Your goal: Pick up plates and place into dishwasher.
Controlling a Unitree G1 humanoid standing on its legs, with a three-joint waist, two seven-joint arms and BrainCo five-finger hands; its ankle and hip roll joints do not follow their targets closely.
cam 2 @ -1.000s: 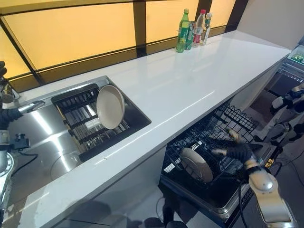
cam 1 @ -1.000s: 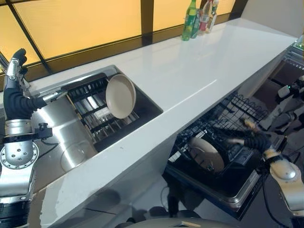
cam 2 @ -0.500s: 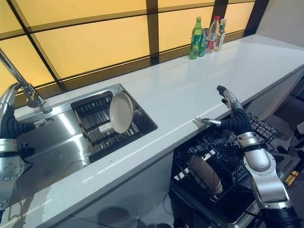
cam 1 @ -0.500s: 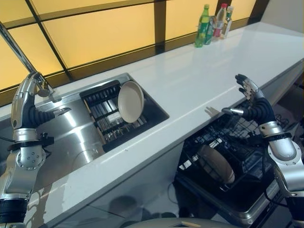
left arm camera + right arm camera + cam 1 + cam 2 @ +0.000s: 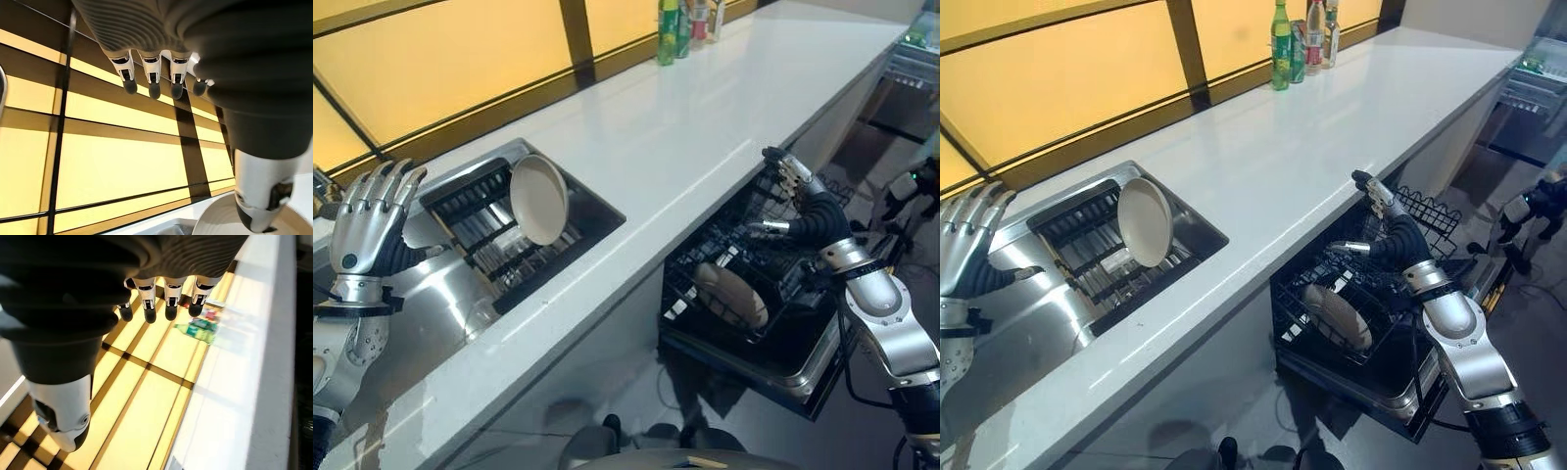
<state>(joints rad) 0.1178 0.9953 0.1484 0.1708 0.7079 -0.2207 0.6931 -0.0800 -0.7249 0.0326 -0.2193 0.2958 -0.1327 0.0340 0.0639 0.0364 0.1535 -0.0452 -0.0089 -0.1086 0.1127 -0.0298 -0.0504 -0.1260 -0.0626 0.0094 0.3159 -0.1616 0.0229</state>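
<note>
One cream plate [image 5: 538, 199] stands on edge in the dark rack [image 5: 480, 220] set in the sink [image 5: 440, 284], at the left of the white counter [image 5: 675, 127]. A second plate [image 5: 729, 294] leans in the black wire basket [image 5: 744, 264] of the open dishwasher [image 5: 783, 362], below the counter's near edge at the right. The left hand [image 5: 367, 235] is raised over the left part of the sink, fingers straight and spread, holding nothing, and stands apart from the plate in the rack. The right hand [image 5: 803, 206] hangs above the dishwasher basket, fingers extended and thumb out to the side, empty and clear of the plate beneath it. Several bottles [image 5: 1302, 39] stand together at the far edge of the counter against the yellow window panels [image 5: 1067, 69].
</note>
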